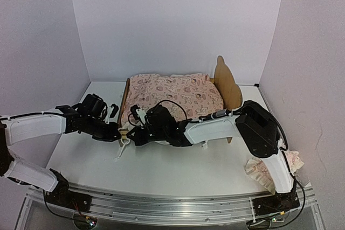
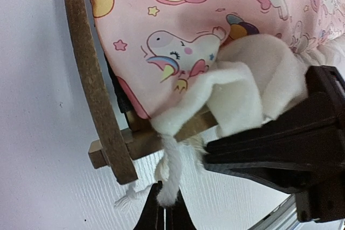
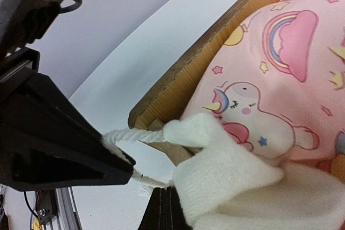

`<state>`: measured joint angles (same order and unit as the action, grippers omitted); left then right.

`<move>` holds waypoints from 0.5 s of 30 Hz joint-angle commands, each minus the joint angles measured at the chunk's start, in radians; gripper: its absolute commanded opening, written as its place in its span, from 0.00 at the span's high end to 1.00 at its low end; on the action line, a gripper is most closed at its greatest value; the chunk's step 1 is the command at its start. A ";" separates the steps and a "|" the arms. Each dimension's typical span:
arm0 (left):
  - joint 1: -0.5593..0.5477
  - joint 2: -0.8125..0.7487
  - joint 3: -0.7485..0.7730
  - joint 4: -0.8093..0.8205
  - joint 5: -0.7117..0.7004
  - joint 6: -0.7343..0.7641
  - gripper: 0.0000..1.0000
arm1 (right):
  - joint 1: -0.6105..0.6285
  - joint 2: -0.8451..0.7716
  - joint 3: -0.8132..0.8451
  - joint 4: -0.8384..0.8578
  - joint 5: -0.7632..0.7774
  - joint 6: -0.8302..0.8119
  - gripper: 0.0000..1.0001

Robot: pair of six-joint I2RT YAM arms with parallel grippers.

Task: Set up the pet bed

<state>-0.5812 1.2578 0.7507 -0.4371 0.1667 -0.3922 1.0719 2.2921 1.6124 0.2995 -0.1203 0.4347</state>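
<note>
The pet bed stands mid-table, its bear-ear headboard to the right, and the pink unicorn cover is spread over it. Both grippers meet at the bed's near left corner. My left gripper is shut on a thick white cord that hangs from the cover's cream ruffle past the wooden rail. My right gripper is shut under the ruffle; a thinner cord strand runs into its tips. The thick cord stretches from the ruffle to the left gripper's black fingers.
A small pink ruffled pillow lies at the near right, beside the right arm's base. White walls close in the table on the left, back and right. A metal rail runs along the near edge.
</note>
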 commanded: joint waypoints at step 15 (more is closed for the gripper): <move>0.004 -0.034 0.093 -0.091 0.034 0.106 1.00 | 0.003 0.231 0.270 -0.011 -0.178 0.124 1.00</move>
<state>-0.5808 1.2259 0.7847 -0.5355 0.2057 -0.3411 1.0804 2.4721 1.8604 0.2932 -0.2173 0.4950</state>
